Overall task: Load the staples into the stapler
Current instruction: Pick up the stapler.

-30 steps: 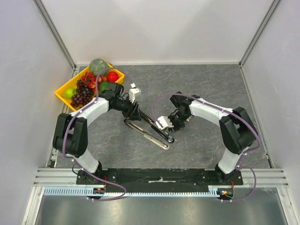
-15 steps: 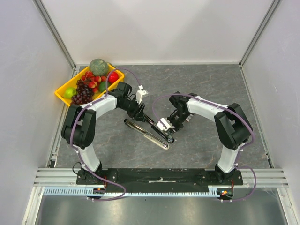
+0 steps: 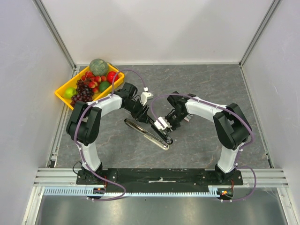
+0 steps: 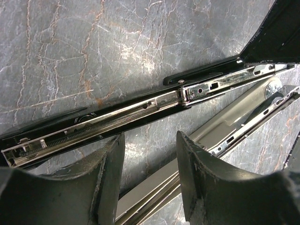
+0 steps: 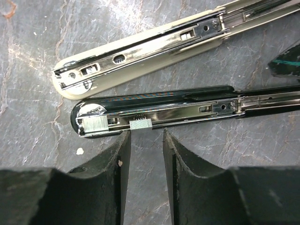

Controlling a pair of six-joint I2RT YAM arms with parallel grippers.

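Two staplers lie opened flat in the middle of the table, a cream one beside a black one. In the right wrist view a short grey strip of staples [image 5: 140, 124] sits in the magazine channel [image 5: 187, 111]. A second grey block [image 5: 96, 125] sits at the magazine's front tip. My right gripper [image 5: 145, 138] is open and empty, with its fingertips just short of the strip. My left gripper [image 4: 150, 143] is open and empty over the staplers, near the magazine's spring rail [image 4: 117, 117]. The staple box shows partly from under the right arm.
A yellow tray [image 3: 64, 90] of toy fruit stands at the back left, close behind the left arm. Grey walls close in the table on three sides. A small white crumb [image 5: 79, 151] lies on the table by the right fingers.
My left arm has moved down and slightly right, bringing its gripper lower over the staplers. The right gripper has barely moved.
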